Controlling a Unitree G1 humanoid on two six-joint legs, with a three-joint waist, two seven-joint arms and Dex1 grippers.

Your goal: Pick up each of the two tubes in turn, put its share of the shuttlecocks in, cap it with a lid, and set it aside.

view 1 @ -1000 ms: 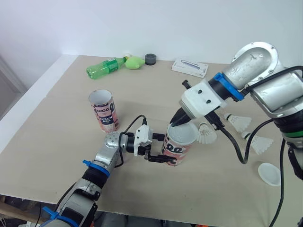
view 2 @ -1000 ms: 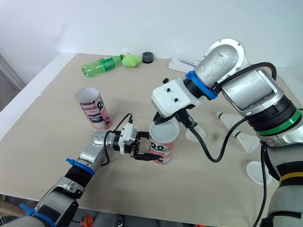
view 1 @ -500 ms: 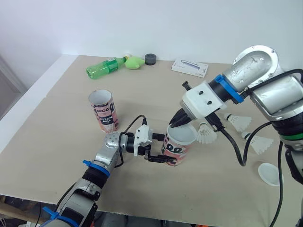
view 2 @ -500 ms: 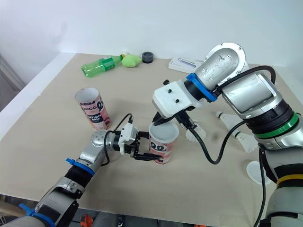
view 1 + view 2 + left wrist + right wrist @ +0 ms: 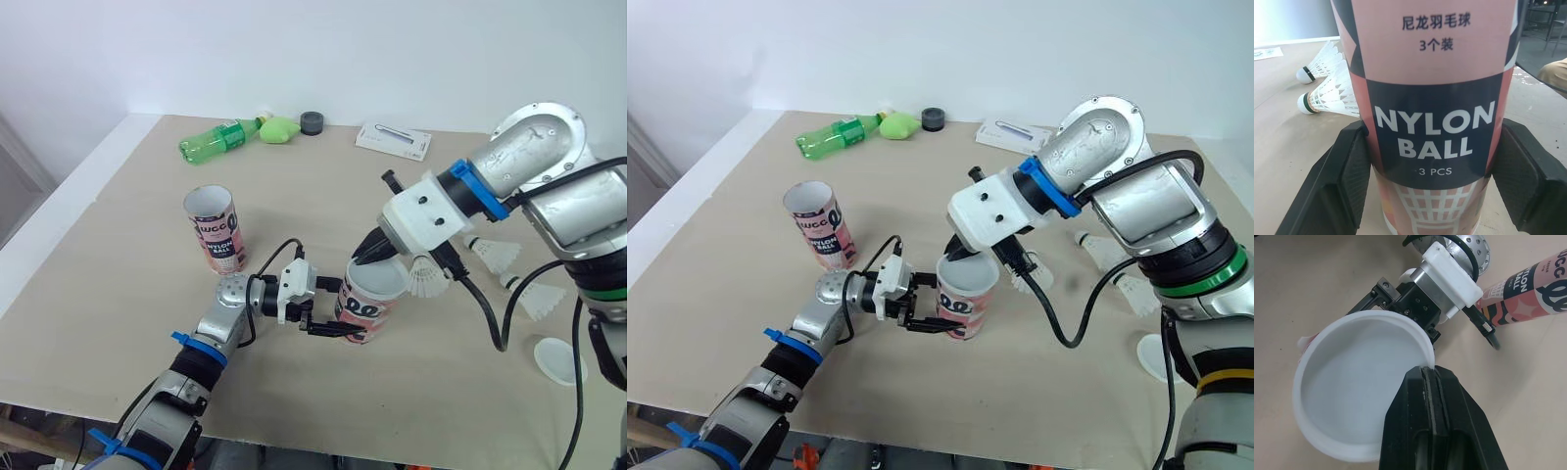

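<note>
Lid held over the gripped tube, mid-worktop.

My left hand (image 5: pixel 328 313) is closed on the tube (image 5: pixel 372 305), one finger on each side of its printed wall; the tube stands upright on the worktop (image 5: pixel 127 294). My right hand (image 5: pixel 370 253) is pinched shut on the rim of the lid (image 5: pixel 1352 391), holding it at the tube's top; I cannot tell whether it is seated. The second tube (image 5: pixel 216 228) stands open, well apart on my left. Three shuttlecocks (image 5: pixel 426 276) and a spare lid (image 5: pixel 556 359) lie to my right.
</note>
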